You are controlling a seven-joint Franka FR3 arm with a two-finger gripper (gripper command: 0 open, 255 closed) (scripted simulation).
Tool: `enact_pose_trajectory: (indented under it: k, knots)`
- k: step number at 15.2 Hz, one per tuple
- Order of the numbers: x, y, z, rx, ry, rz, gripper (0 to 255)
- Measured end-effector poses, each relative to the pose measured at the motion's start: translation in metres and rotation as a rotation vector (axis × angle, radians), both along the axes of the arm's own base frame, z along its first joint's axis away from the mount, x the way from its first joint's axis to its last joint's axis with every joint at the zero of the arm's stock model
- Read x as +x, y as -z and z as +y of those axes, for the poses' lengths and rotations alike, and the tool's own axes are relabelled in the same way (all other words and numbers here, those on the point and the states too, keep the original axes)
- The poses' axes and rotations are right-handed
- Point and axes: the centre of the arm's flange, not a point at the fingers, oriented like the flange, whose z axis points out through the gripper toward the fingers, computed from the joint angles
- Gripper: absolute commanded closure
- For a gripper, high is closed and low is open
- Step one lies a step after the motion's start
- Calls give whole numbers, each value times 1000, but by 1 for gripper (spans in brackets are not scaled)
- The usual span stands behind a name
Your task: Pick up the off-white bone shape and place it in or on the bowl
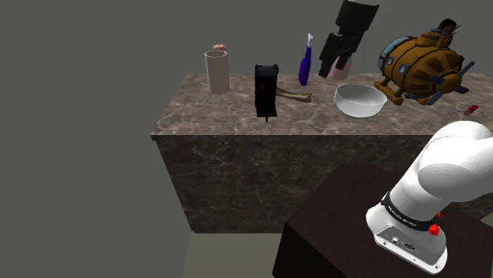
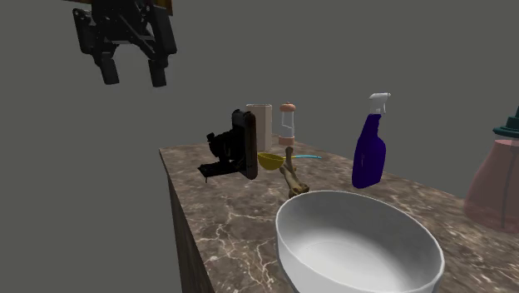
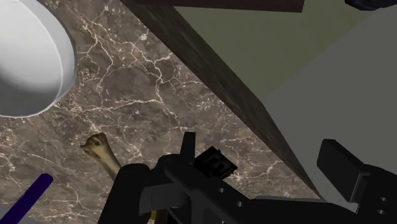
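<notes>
On the shoulder view's left, a dark marble counter [image 1: 237, 126] carried a beige cup [image 1: 216, 73] near its far edge, with a small pink-capped bottle [image 1: 218, 47] showing just behind it. Next came a black device [image 1: 266, 91] standing upright on the stone. The bone [image 1: 296, 96], off-white to tan, lay flat on the counter just to the right of that device, between it and the bowl and clear of the bowl; whether its end touched the device could not be told. In the second exterior view a small yellow dish [image 2: 270, 160] sat just behind the bone. Further right stood a purple spray bottle [image 1: 305, 67], upright with a pale nozzle. The gripper [image 2: 133, 76] hung well above the counter, pointing downward, and in the shoulder view it appeared between the spray bottle and the bowl; its two black fingers [image 2: 108, 71] stood apart with nothing between them. Below and to the right sat the white bowl [image 1: 360, 107], upright and holding nothing. Beyond it rested a brown toy submarine [image 1: 419, 67], and near the right edge lay a small red item [image 1: 471, 108], too small to make out. The white arm [image 1: 450, 170] rose from the dark stand [image 1: 340, 229] at the lower right.
</notes>
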Motion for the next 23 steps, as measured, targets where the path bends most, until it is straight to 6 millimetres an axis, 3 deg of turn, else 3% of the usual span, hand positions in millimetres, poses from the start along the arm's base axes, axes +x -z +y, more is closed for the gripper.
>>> enact_pose_trajectory:
  k: [2,6,10,23]
  knots:
    - [4,3,-6,1,-5,-1,0]
    - [25,29,-38,12,-42,-12,0]
    - [58,54,-76,23,-87,-26,0]
    - [166,140,-176,60,-230,-71,0]
